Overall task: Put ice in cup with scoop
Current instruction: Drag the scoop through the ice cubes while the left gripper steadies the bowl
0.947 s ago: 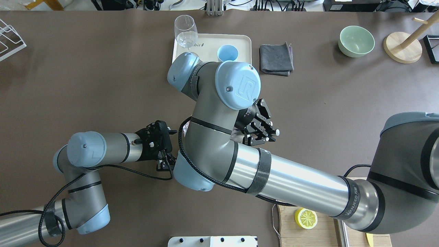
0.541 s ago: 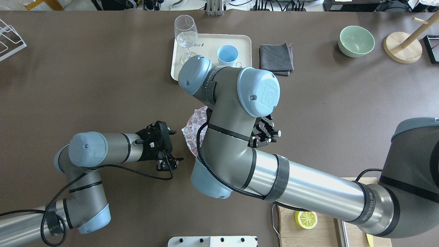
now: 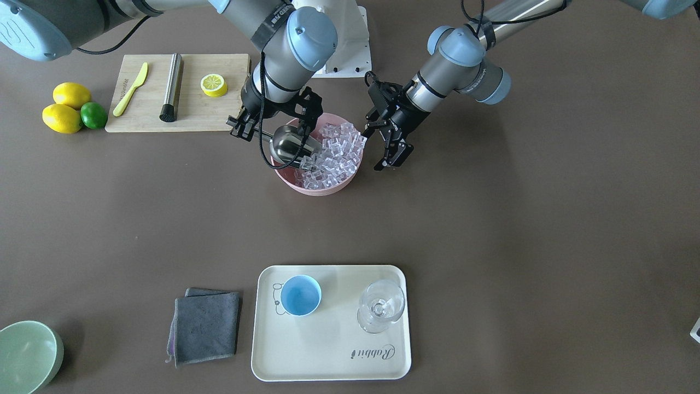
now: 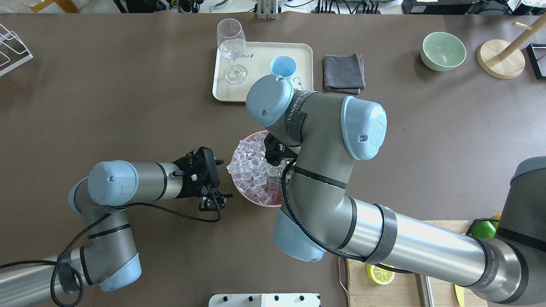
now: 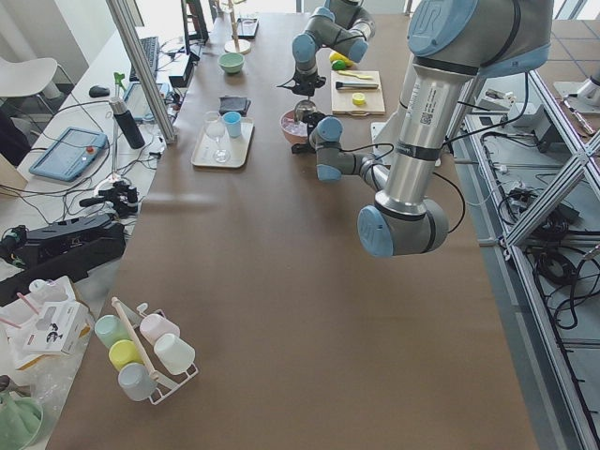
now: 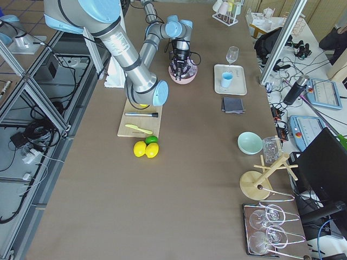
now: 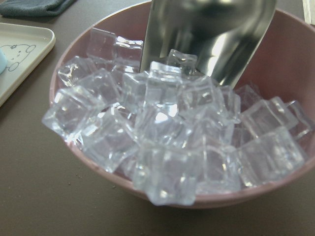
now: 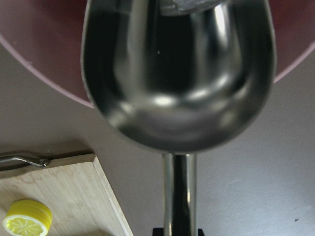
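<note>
Farthest left, the left gripper point(image 3: 391, 157) hangs low with its fingers apart and nothing between them. It has hardly shifted over the last second. Just off its fingertips stands the pink bowl point(image 3: 320, 189), heaped with the ice point(image 7: 167, 137). We read this arm as waiting, close enough to steady the bowl, though we cannot see it touching the rim.

What has changed is on the bowl's other side. A second ago the right arm lay across the bowl and hid it from above, with its gripper held out past the bowl's right edge. Since then the arm has swung off to the right, uncovering the cubes, and the wrist has turned in over the bowl. The right gripper point(image 8: 174, 231) is clamped on the end of the thin rod handle. The scoop point(image 3: 290, 145) reaches out ahead of it and downward, its lip against the cubes on that gripper's side of the bowl. We see only one cube lying in the trough, so we judge that the approach is over and the dig is only beginning.

A little further right in the overhead view, the cup point(image 3: 300, 295) stands upright on the tray point(image 3: 328, 350). It is well beyond both grippers, toward the far edge of the table, and it has nothing in it. The lift, the carry out to the tray and the tip into that small mouth all remain. A heaped load may shed cubes on the way.
</note>
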You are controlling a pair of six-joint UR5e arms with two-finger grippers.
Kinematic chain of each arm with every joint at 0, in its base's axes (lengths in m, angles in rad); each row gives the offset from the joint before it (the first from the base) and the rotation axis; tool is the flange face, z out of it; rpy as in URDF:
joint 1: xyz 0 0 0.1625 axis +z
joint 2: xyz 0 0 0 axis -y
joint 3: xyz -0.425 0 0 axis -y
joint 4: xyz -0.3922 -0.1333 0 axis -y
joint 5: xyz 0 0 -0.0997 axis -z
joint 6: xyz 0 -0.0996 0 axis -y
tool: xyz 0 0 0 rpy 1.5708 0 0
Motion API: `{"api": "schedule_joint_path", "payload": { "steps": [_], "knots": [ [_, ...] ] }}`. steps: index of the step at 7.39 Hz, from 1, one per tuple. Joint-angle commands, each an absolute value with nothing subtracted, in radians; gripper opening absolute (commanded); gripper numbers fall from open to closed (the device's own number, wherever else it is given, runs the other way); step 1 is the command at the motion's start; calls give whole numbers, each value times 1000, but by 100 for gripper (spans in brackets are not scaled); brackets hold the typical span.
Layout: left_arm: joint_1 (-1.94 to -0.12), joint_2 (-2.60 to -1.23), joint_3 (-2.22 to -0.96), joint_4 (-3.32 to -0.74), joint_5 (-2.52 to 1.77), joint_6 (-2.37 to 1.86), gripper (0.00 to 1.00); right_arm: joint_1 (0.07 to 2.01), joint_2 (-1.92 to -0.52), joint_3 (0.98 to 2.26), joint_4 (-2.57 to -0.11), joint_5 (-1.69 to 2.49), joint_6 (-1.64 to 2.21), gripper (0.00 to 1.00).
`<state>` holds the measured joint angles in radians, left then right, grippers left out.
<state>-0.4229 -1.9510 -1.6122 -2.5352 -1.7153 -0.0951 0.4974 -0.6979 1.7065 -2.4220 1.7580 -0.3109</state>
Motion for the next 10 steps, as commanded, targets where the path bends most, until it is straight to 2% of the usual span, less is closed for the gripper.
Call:
{"api": "schedule_joint_path", "payload": {
  "steps": [1, 6, 10],
  "knots": [
    [-423, -1954, -1618, -2522, -1713, -95, 98, 497, -724, 1739, -2352, 1761, -318, 0],
    [-429, -1954, -1627, -2508, -1710, -95, 98, 497, -859, 1865, -2166, 1770, -390, 0],
    [-443, -1942, -1652, -2485, -1713, -95, 98, 497, -948, 1887, -1981, 1848, -454, 0]
  ]
}}
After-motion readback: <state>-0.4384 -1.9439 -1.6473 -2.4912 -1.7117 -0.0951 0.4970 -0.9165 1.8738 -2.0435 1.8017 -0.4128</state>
